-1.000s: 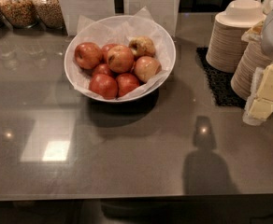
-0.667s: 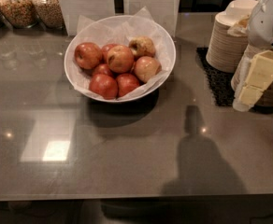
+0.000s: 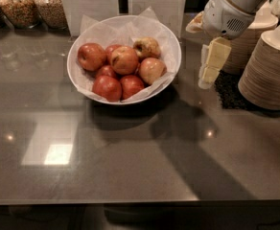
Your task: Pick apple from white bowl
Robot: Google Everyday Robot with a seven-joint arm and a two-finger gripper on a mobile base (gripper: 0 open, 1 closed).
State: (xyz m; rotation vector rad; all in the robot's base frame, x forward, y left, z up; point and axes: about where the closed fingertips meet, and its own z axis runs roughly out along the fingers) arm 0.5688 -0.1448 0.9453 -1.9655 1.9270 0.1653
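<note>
**Pincer (image 3: 211, 66) nears the white bowl (image 3: 174, 42)**

We see the pincer hanging tip-down from an arm entering at upper right, above the counter (image 3: 130, 152) and just right of the white bowl. A second ago it was out by the stacked beige bowls (image 3: 267, 75). Its fingers are spread. The apple (image 3: 124, 60) sits untouched mid-bowl, so the approach looks under way.

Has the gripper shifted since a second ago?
Yes. The gripper has moved left, off the stacked beige disposable bowls, and now hangs in the gap between them and the wide white paper-lined bowl.
</note>
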